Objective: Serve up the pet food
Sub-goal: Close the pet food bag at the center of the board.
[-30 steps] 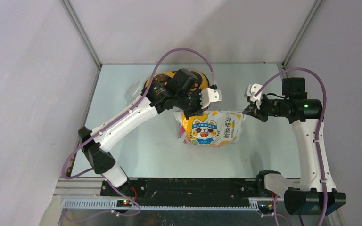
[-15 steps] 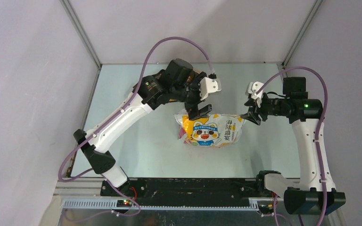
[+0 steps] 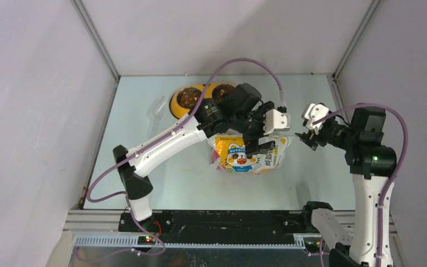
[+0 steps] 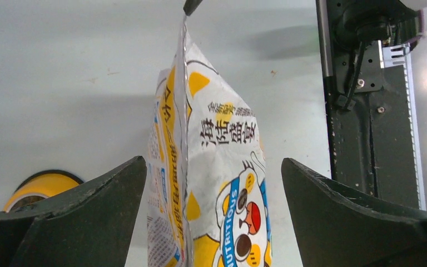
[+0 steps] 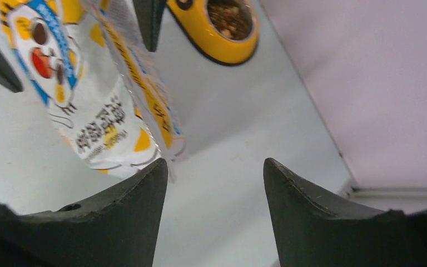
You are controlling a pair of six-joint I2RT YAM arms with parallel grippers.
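The yellow-white foil bag (image 3: 250,157) with the cartoon cat rests on the table, free of both grippers. My left gripper (image 3: 261,133) hangs over it, wide open. In the left wrist view the bag (image 4: 217,167) stands between the spread fingers (image 4: 89,214) without touching them. My right gripper (image 3: 306,129) is open just off the bag's right corner, and the bag's edge (image 5: 144,94) lies beyond its left fingertip. Brown pet food (image 3: 188,98) fills a steel cup of the yellow bowl (image 3: 175,105), and the pet food (image 5: 228,16) also shows in the right wrist view.
A clear plastic scoop (image 3: 158,108) lies left of the bowl. White walls close in the table on the left, back and right. The black base rail (image 3: 222,219) runs along the near edge.
Both grippers have opened and let go of the bag. The left gripper has swung right, over the bag's middle. The right gripper has drawn back to the right.
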